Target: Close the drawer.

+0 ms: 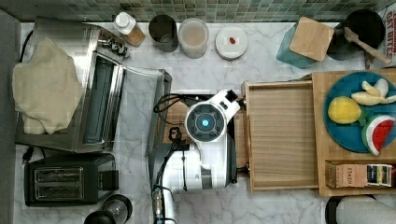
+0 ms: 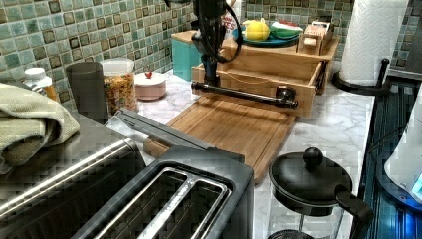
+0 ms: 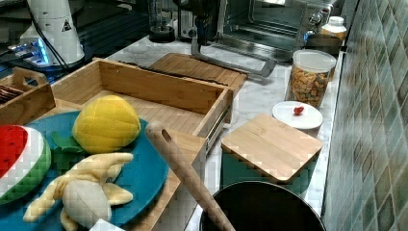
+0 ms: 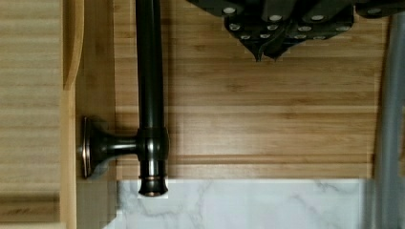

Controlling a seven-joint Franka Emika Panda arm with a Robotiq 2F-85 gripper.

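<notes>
A: Where's the drawer (image 1: 282, 135)?
B: Pulled out on the desk (image 1: 205, 70), its handle (image 4: 149, 95) toward the top view's left, bar running top-to-bottom.
A: Gripper (image 4: 267, 51)?
B: Fingers together, holding nothing, beside the handle.

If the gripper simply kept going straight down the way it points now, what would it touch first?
Most likely the cutting board, which lies directly under the gripper in the wrist view. The drawer's dark bar handle runs off to one side, so a straight descent would probably miss it, though depth is hard to judge.
</notes>
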